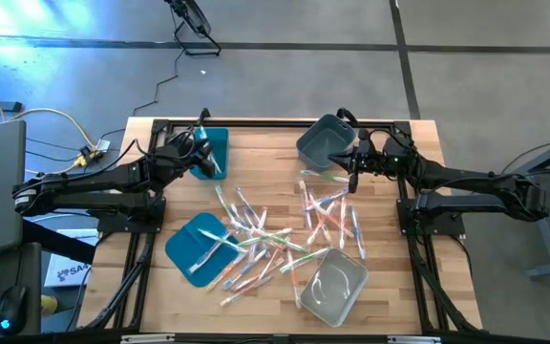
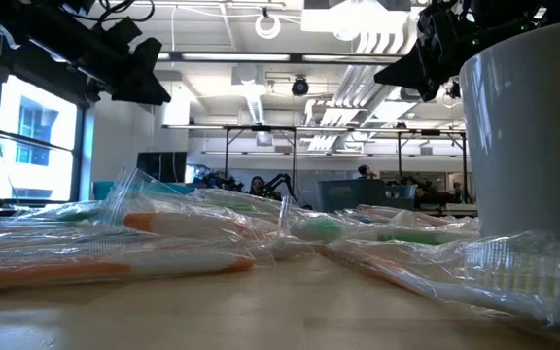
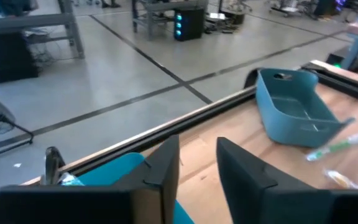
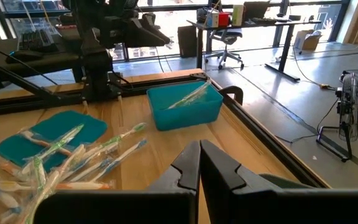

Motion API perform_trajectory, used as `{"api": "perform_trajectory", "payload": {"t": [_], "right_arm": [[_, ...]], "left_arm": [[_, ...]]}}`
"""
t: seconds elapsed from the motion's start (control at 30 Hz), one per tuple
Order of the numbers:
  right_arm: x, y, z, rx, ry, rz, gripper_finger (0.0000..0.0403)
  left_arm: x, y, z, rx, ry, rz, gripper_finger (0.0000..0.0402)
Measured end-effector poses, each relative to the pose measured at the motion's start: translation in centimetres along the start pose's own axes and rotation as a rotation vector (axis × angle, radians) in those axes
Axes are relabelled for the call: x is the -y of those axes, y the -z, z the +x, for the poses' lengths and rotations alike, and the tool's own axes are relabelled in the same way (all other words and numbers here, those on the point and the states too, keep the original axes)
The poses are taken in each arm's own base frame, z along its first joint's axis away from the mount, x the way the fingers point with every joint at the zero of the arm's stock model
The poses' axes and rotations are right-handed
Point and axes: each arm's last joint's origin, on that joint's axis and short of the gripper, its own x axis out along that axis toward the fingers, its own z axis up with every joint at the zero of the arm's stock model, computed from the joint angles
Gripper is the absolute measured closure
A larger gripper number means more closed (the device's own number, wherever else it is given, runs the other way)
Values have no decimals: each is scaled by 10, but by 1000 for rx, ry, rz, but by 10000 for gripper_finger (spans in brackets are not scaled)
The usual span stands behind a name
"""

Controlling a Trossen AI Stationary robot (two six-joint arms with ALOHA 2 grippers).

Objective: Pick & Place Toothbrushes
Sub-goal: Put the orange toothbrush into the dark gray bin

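Nearest the front edge of the table [image 1: 390, 153]: clear bin [image 1: 334, 287] to the right, flat teal lid [image 1: 197, 247] to the left, both set within easy reach of the pile. Spread between and just beyond them: the toothbrushes [image 1: 275, 229], dozens of wrapped sticks lying loose and crossed over one another on the wood (a few resting on the lid), so scattered for single picking.

Farther back, left: teal bin [image 1: 210, 151] at the table's rear edge, already holding at least one wrapped toothbrush, evidently a drop-off point. Directly above it: left gripper [image 3: 197, 168], fingers parted with a visible gap and nothing seen between them, consistent in judgement with a release over the bin.

Farther back, right: grey bin [image 1: 325, 140], placed as a second drop-off, contents not discernible. Just beside it, over the far end of the pile: right gripper [image 4: 199, 163], fingers pressed together and empty, apparently waiting.

Most of the pile remains unsorted; task judged to be at an early stage.
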Motion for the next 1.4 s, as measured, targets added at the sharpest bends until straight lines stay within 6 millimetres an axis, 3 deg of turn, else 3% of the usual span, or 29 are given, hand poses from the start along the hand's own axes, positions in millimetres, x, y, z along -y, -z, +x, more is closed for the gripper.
{"api": "perform_trajectory", "payload": {"t": [0.4, 0.77, 1.13, 1.4], "right_arm": [[-3, -2, 0, 14, -13, 42, 399], [-29, -20, 3, 29, 44, 21, 399], [-49, -31, 36, -257, 85, 0, 399], [-52, -14, 47, -633, 108, 149, 399]], "left_arm": [[-4, -6, -11, 31, 81, 123, 394], [-11, -4, -22, 9, 112, 150, 396], [-12, -6, -24, 26, 119, 181, 396], [-11, -5, -23, 17, 152, 172, 396]]}}
